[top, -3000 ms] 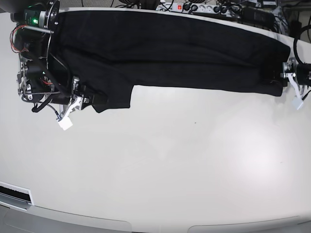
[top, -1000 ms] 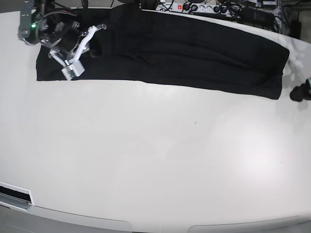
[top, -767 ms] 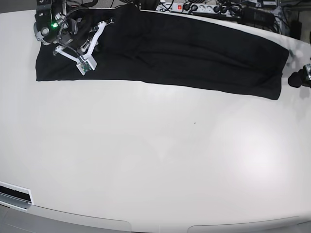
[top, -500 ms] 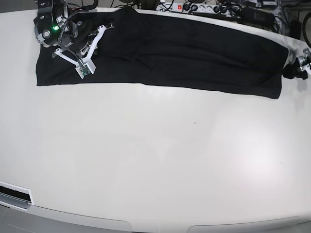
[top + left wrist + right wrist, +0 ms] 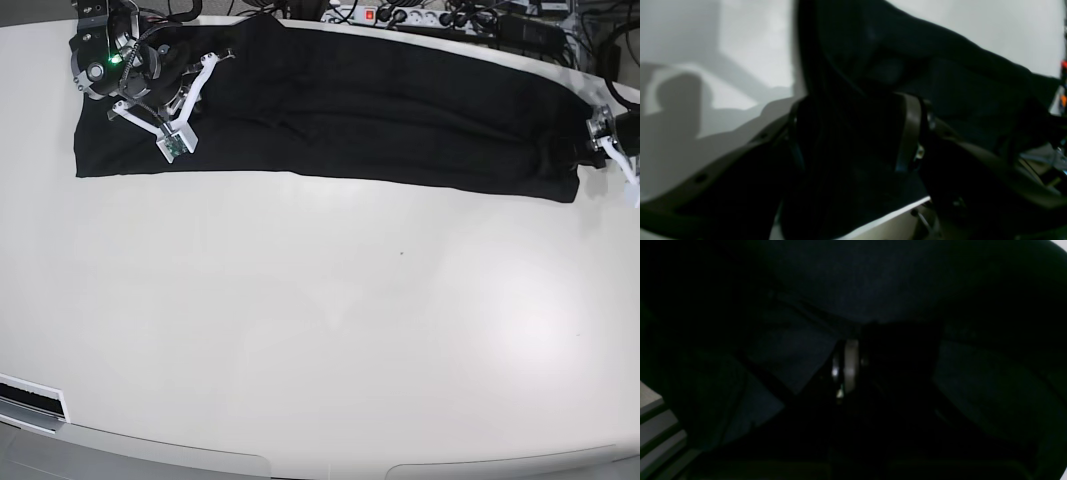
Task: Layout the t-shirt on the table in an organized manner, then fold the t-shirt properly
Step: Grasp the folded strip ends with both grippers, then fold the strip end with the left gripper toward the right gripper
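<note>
the right end effector (image 5: pixel 185 105) sits at the far left corner of the counter (image 5: pixel 320 330) in the base view, lying on top of the t-shirt (image 5: pixel 340 110); in that view its white fingers look parted, yet its own wrist view (image 5: pixel 845 368) shows pale pads pressed together with dark cloth all around, so it reads as clenched, and whether any fabric is pinched between the pads cannot be told. from this end effector the black t-shirt stretches away as one long, flat band along the far edge of the counter, its near hem running almost straight. a power strip (image 5: pixel 400 15) and cables lie just beyond the shirt's far edge. at the other end of the band, the left end effector (image 5: pixel 618 150) meets the shirt's edge; its wrist view (image 5: pixel 853 133) shows the jaws standing wide with a thick bunch of black cloth between them.
</note>
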### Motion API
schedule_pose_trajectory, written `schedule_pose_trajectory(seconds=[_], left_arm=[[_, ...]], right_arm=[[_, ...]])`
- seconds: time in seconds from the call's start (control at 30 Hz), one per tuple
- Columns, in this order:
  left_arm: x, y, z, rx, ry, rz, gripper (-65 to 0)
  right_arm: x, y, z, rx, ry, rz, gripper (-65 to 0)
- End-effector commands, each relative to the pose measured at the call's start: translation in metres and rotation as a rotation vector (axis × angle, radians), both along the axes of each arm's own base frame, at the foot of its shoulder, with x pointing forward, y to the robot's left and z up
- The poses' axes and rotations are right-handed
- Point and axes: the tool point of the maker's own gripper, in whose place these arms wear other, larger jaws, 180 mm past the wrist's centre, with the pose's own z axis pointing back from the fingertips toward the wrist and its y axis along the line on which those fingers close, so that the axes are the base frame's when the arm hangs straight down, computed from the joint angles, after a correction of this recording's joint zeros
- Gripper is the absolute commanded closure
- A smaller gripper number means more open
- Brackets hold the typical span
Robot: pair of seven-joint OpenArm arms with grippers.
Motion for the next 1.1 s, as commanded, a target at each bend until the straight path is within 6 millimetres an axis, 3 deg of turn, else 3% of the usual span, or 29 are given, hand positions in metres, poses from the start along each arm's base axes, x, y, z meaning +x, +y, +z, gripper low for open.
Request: schedule_pose_trajectory(seconds=[0.0,0.2,0.27,0.37,0.4,0.53,0.63,0.7,0.9,1.07], left_arm=[[-0.011,0.002,-0.002,0.026,0.055,-0.051,-34.2],[-0.013,-0.016,-0.002,0.003,0.071,-0.123,-31.9],[-0.006,-0.020,0.003,0.007,0.047,-0.143,-23.9],[0.004,-0.023,0.013,0.022,0.009,-0.177,-2.5],[0.006,-0.024,0.016,0.028,-0.002,-0.189,0.0],[0.013,-0.019,0.025,0.090,-0.024,-0.238,0.0],[0.018,-0.003,0.035,0.164,-0.038,-0.260,0.0],[0.024,0.011,0.041,0.209,-0.060,-0.251,0.0],[0.030,0.049,0.064,0.318,-0.074,-0.240,0.0],[0.035,0.048,0.090,0.232,-0.098,-0.215,0.0]], right_arm=[[0.004,-0.001,0.004,0.001,-0.017,-0.004,0.0],[0.004,-0.001,0.004,0.005,-0.018,-0.008,0.0],[0.005,-0.001,0.004,0.005,-0.021,-0.007,0.0],[0.011,0.001,0.007,0.008,-0.035,0.008,0.0],[0.014,0.002,0.008,0.011,-0.042,0.022,0.0],[0.029,0.009,0.017,0.043,-0.063,0.039,-0.6],[0.038,0.013,0.023,0.073,-0.056,0.033,-13.4],[0.043,0.015,0.026,0.085,-0.063,0.033,-18.5],[0.054,0.015,0.031,0.086,-0.089,0.034,-18.9],[0.055,0.015,0.032,0.090,-0.098,0.032,-18.9]])
